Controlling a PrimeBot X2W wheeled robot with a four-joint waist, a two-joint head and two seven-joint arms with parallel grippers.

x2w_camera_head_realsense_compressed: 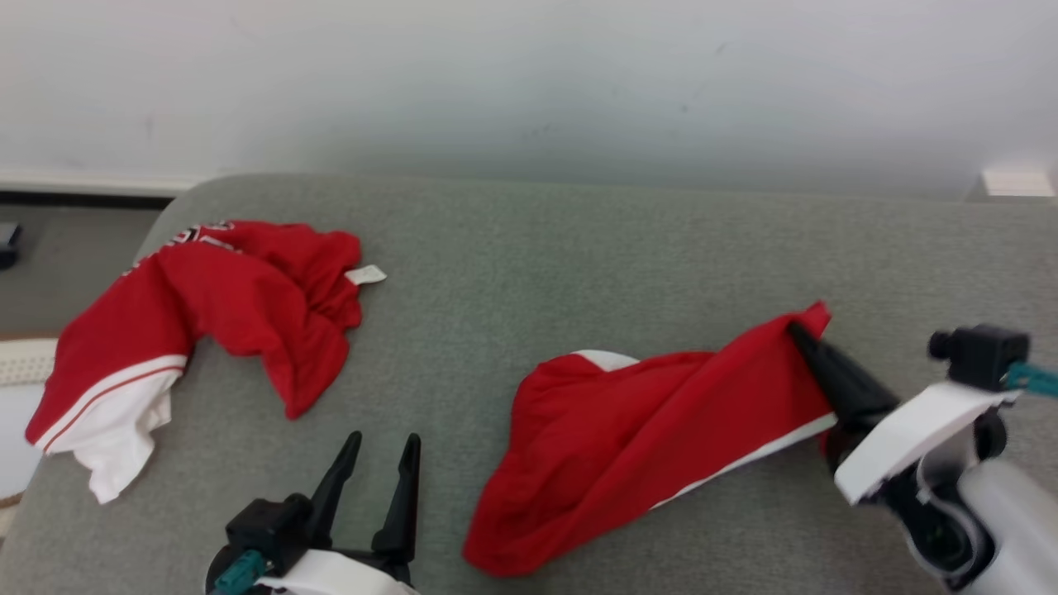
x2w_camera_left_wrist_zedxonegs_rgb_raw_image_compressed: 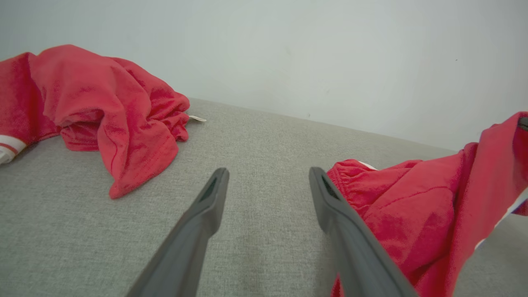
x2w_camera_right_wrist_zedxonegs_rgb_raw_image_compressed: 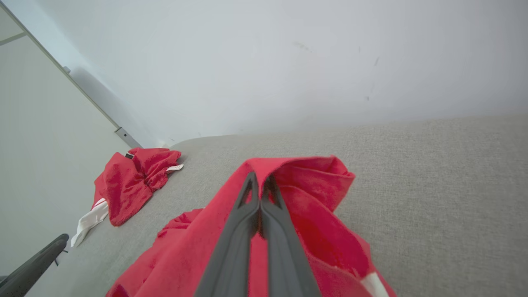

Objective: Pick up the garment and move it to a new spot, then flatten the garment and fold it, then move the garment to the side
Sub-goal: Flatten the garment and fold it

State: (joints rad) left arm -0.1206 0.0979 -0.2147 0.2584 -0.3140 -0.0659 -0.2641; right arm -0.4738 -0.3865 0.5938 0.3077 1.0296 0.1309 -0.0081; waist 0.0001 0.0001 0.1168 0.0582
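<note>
The right pincer (x2w_camera_head_realsense_compressed: pixel 798 330) is clamped shut on one corner of the red garment (x2w_camera_head_realsense_compressed: pixel 645 430), its two dark fingers pressed together with the cloth pinched between them. That corner is raised off the grey worktop (x2w_camera_head_realsense_compressed: pixel 579 273). The rest of the garment trails down and lies crumpled on the worktop's right half, with a white stripe along its lower edge and a white patch at its top. The left pincer (x2w_camera_head_realsense_compressed: pixel 384 442) stands wide and holds nothing, over the worktop's near edge, fingers pointing toward the far edge. A second garment (x2w_camera_head_realsense_compressed: pixel 240 297), red with a white hem, lies bunched at the worktop's left end, and a small white label (x2w_camera_head_realsense_compressed: pixel 366 275) pokes from its folds. A pale wall (x2w_camera_head_realsense_compressed: pixel 529 83) rises behind the worktop's far edge
</note>
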